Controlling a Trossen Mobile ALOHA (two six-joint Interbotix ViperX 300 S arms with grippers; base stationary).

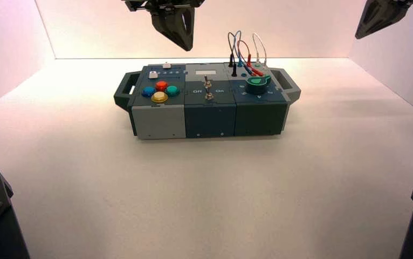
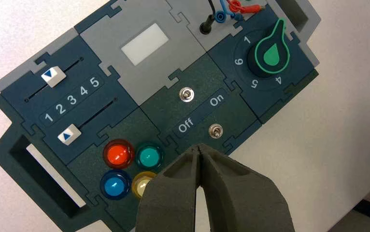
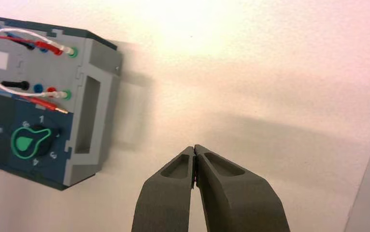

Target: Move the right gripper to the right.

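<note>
Hovering above the table past the box's right end, the right gripper (image 3: 195, 147), a matte black tapered wedge narrowing to a blunt tip, had its two fingers together and held nothing. It touched neither the box nor the table.

Only the right wrist view plainly showed the bare metal tip of a red plug (image 3: 44, 104) lying beside the round green-rimmed black knob (image 3: 28, 142). The left wrist view instead gave the white sliders: the front one (image 2: 69, 135) sat at the 1 end, the back one (image 2: 53, 76) about midway.

The left gripper (image 2: 197, 146), a similar black wedge, hung over the front of the box near the yellow button (image 2: 143, 184), its fingers also together and holding nothing.

The dark blue, green and grey box (image 1: 210, 120) stood well to the right gripper's left, its grey right handle (image 3: 87, 116) nearest. Pale tabletop (image 1: 344, 135) stretched from there to the whitish right-hand wall (image 1: 396, 81).
</note>
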